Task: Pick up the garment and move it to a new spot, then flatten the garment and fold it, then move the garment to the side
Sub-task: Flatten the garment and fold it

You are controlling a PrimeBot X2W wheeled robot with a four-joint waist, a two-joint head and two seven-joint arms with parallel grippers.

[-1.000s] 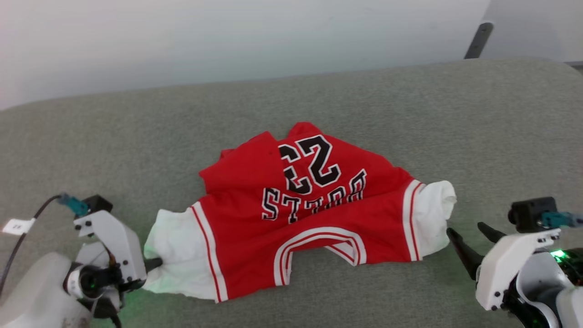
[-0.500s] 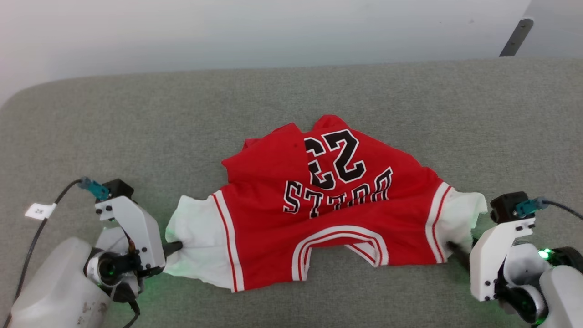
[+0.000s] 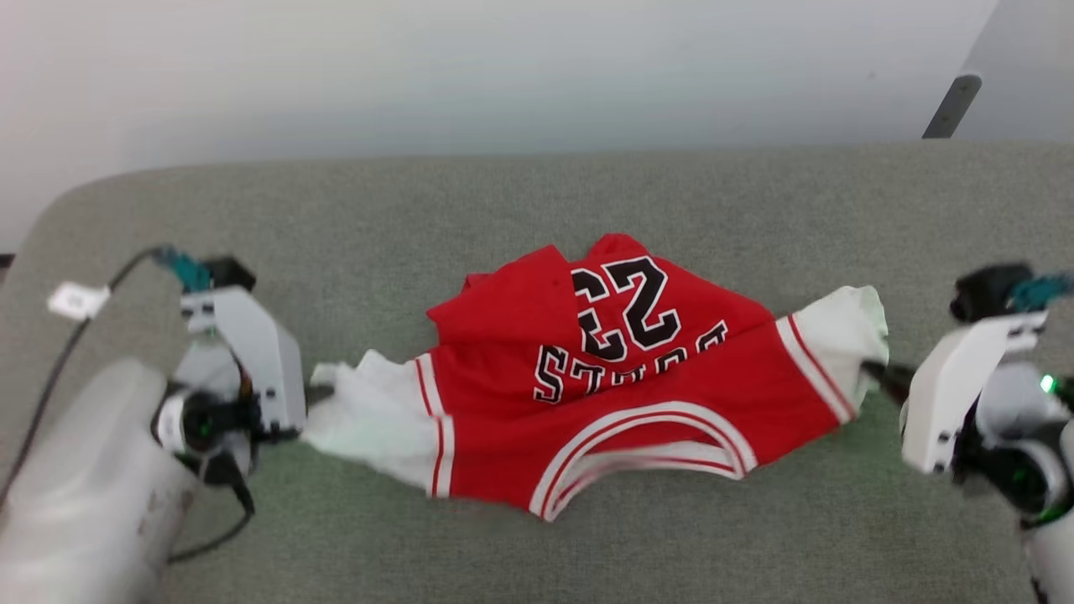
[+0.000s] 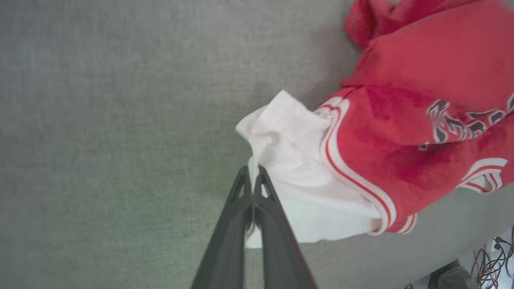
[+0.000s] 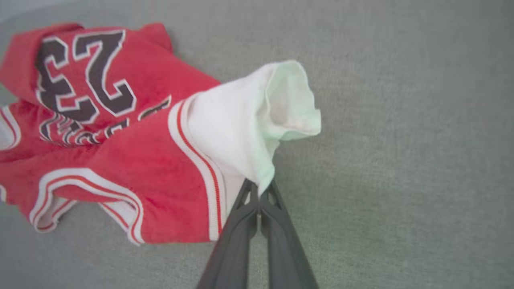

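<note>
The garment is a red jersey with white sleeves, a black "23" and lettering, hanging stretched between both arms over the grey cushion. My left gripper is shut on the left white sleeve; its fingertips pinch the sleeve's edge. At the other end, my right gripper is shut on the right white sleeve, and its fingers clamp the lower hem there. The collar trim sags toward me and the far part with the number still lies crumpled.
A wide grey upholstered surface runs under everything, with its rounded corner at the far left. A pale wall lies beyond it. A dark slanted bar stands at the far right. Cables show past the cushion's edge.
The right gripper went from open beside the right sleeve to shut on it. Both sleeves have risen off the cushion, pulling the jersey's near edge taut. The head camera has shifted too.
</note>
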